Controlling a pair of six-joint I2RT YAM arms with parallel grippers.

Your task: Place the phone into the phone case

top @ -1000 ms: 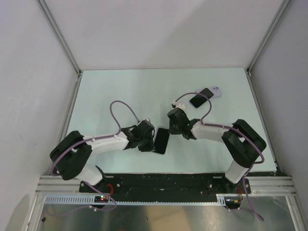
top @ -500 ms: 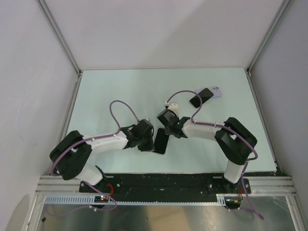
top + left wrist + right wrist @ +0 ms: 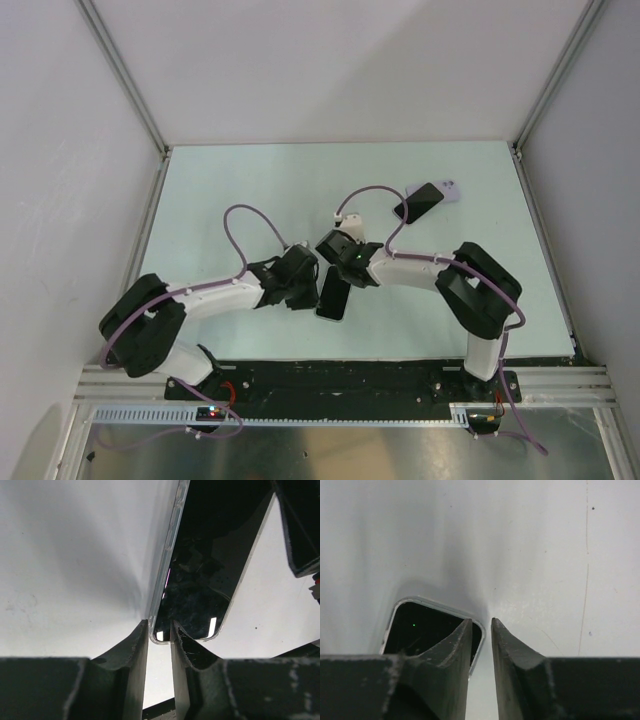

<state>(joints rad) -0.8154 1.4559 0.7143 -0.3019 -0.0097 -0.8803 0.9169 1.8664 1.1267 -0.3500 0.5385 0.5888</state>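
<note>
The phone (image 3: pixel 333 293) is seen lying near the middle of the near half of the pale green table (image 3: pixel 230 180), a dark, glossy slab with rounded corners. It is ringed by the translucent rim of a clear phone case (image 3: pixel 170 545); whether it is fully seated cannot be told. The table is matte, faintly speckled, and enclosed by plain white walls (image 3: pixel 60 150) and aluminium posts, with a black base rail at the near edge. Wide bare surface is left along the left side and the far edge.

From the left, the left gripper (image 3: pixel 160 630) is clenched on the phone's near corner, the clear rim pinched between its rough black fingers. The right gripper (image 3: pixel 481 625) is drawn in to a narrow slit over the phone's far corner; whether the rim is pinched there cannot be told. Near the far right, well apart, a second dark slab (image 3: pixel 418 203) is laid partly over a lilac slab (image 3: pixel 452 189).
</note>
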